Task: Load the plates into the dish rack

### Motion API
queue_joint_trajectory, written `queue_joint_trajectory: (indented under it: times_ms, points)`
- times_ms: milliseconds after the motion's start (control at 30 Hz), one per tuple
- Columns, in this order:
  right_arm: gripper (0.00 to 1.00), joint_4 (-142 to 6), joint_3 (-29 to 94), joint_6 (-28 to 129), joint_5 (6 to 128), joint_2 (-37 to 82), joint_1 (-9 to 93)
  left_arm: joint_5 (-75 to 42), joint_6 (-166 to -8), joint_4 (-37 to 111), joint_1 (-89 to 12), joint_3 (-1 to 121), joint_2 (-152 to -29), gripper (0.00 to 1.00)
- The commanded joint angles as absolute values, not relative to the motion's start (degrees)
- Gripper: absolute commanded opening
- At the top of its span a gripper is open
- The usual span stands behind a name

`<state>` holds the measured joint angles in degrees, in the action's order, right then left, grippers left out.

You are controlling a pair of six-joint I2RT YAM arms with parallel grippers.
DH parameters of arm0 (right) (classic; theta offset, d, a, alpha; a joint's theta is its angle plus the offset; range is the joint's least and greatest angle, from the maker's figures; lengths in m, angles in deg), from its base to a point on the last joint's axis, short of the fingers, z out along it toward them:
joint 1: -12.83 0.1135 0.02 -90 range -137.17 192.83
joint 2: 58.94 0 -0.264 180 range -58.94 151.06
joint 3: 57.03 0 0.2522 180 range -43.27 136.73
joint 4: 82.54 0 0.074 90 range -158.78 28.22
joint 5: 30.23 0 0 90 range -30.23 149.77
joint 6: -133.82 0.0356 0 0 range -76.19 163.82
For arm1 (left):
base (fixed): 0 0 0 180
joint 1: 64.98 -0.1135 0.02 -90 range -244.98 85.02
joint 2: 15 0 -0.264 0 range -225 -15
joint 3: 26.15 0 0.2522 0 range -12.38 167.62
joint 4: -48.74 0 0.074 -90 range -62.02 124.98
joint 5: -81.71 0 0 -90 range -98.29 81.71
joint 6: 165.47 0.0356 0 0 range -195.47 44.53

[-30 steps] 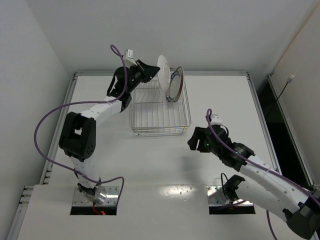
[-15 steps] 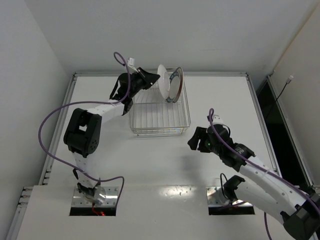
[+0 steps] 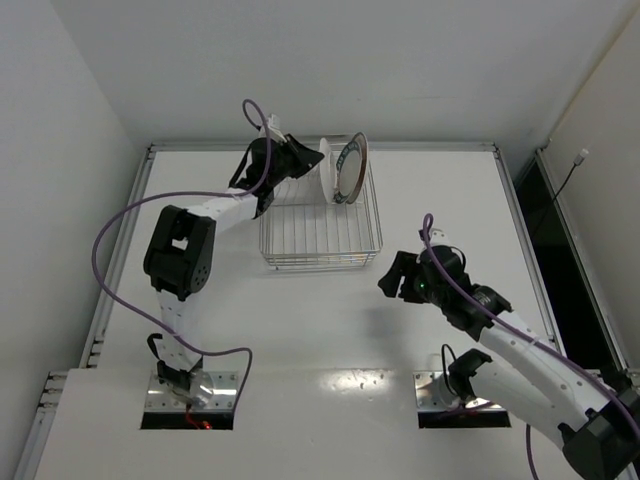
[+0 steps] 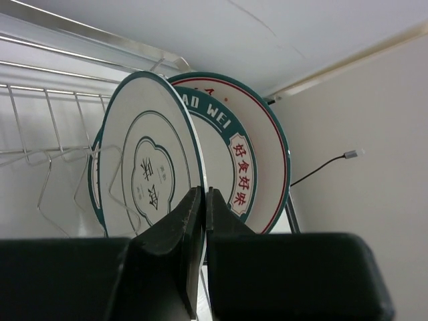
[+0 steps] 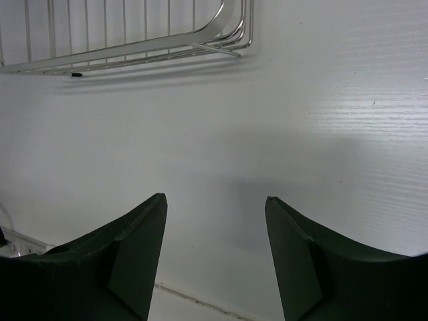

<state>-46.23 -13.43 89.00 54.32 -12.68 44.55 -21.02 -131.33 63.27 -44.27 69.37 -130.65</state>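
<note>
Top external view: the white table point(image 3: 300, 330) fills the floor of the scene, and the dish rack point(image 3: 320, 238) sits on its far middle part.

The left arm point(image 3: 215, 212) lies along the rack's left side and reaches over its far left corner. The right arm point(image 3: 520, 345) is bent in from the rack's near right and stops short of it, apart from the wires.

Three plates stand on edge at the rack's far end, close together and nearly parallel. The teal-banded plate point(image 3: 352, 168) stands on the far right side of the rack; in the left wrist view its band carries white characters, with a thin red line at the rim of the larger plate behind it. The held plate point(image 4: 150, 167) stands just left of it, its underside with foot ring and stamp turned to the left wrist camera. Whether its lower edge rests on the rack's wires cannot be told.

The left gripper point(image 4: 204, 200) is clamped on that plate's upper rim, the two fingers pressed almost together with the thin edge between them.

The right gripper point(image 5: 214, 198) hangs over bare table just beyond the rack's near right corner, jaws spread wide with nothing between them.

A purple cable point(image 3: 105, 240) loops out on the far side of the left arm from the rack.
</note>
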Motion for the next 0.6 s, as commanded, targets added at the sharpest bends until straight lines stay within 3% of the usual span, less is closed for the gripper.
queue_joint_trajectory:
  times_ms: [0, 100, 200, 267, 367, 567]
  points:
    - [0.58, -48.7, -13.9, 88.6, 55.9, -13.3, 43.5, -23.4, -130.3, 64.1, -43.8, 73.7, -131.4, 0.00]
    - [0.58, -48.7, -13.9, 88.1, 57.0, -13.3, 43.0, -23.9, -128.8, 62.7, -43.8, 74.2, -130.8, 0.04]
    - [0.58, -48.7, -13.9, 88.1, 57.0, -13.3, 42.4, -22.2, -124.9, 56.5, -43.3, 75.8, -129.0, 0.34]
    - [0.58, -49.3, -14.4, 88.1, 57.6, -13.3, 42.4, -21.5, -120.4, 52.2, -42.7, 78.6, -127.6, 0.62]
    - [0.58, -49.3, -14.4, 88.1, 58.1, -12.8, 41.9, -20.3, -114.5, 43.5, -42.7, 81.9, -126.2, 0.87]
    - [0.58, -49.3, -14.4, 88.1, 58.1, -12.8, 41.9, -12.8, -102.7, 34.5, -42.7, 77.9, -117.8, 0.91]
